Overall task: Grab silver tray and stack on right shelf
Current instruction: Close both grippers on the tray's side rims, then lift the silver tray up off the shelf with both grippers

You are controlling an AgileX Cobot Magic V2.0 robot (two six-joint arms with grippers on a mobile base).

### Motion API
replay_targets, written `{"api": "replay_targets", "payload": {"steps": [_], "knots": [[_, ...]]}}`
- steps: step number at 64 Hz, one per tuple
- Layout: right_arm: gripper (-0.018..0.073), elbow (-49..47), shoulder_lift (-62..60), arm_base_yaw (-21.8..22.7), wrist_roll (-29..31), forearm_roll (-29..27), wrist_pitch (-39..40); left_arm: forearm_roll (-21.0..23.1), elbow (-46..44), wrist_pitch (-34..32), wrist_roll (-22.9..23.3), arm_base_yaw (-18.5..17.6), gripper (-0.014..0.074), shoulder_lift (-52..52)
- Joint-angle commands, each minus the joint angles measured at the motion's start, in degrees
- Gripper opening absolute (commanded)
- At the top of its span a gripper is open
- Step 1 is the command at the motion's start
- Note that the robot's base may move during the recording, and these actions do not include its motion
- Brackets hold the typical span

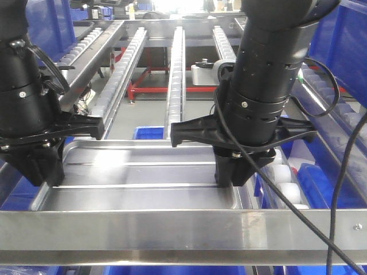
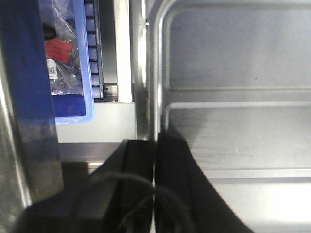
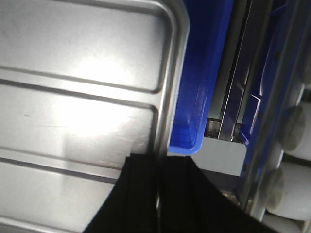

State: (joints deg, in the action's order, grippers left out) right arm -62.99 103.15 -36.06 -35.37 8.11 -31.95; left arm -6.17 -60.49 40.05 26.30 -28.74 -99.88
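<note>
Gripping: both arms are on the silver tray point(image 1: 143, 172), one at each short end.
left gripper point(image 2: 155, 162): jaws clamped on the tray's left rim, with one black finger point(image 2: 136, 189) outside and the other on the floor side.
right gripper point(image 3: 159, 189): likewise on the right rim, jaws closed on it; only a thin sliver of rim shows between the fingers point(image 3: 187, 204).
tray position: level, long side across the rack, just behind the front crossbar point(image 1: 172, 235). Cannot tell whether the near rim touches the bar.
tray floor: two raised ridges run lengthwise, with a glare patch on the left half.
support: cannot tell whether the underside rests on anything.
lower left: pale-blue bin point(image 2: 73, 114) holding bagged parts, just beside the left rim and lower.
lower right: blue bin point(image 3: 199, 97) edge just beside the right rim, with white rollers point(image 3: 291, 131) further out.
behind: long roller lanes point(image 1: 176, 74) run back from the tray, and dark-blue crates point(image 1: 344, 51) stand on the right.
</note>
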Motion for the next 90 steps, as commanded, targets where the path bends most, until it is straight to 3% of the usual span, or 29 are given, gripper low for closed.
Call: {"api": "replay_targets", "payload": {"steps": [1,34,48,55,70,90], "knots": [[0.0051,-1.65,-3.89,0.19,0.71,1.56,-0.06,-0.53,-1.44,-1.26,0.94,-0.08,-0.0093,2.91],[0.0051,-1.59,-19.14,-1.64,1.81,2.49,-8.33,-0.48,-1.44,3.95,2.19,-0.94,-0.0093,19.73],[0.0051,-1.59,-26.82,-6.65,1.76,4.57,-16.44,-0.55,-1.44,9.36,2.71,-6.08,-0.0093,29.74],[0.0051,-1.59,-29.68,-8.49,1.56,4.57,-18.59,-0.77,-1.44,10.91,6.07,-9.36,-0.0093,32.72],[0.0051,-1.53,-33.27,-9.26,0.22,4.55,-22.41,-3.54,-1.44,12.28,9.75,-15.95,-0.0093,32.95],[0.0051,-1.47,-33.53,-9.2,0.22,4.7,-21.8,-5.57,-1.44,12.98,10.1,-16.56,-0.0093,30.64]]}}
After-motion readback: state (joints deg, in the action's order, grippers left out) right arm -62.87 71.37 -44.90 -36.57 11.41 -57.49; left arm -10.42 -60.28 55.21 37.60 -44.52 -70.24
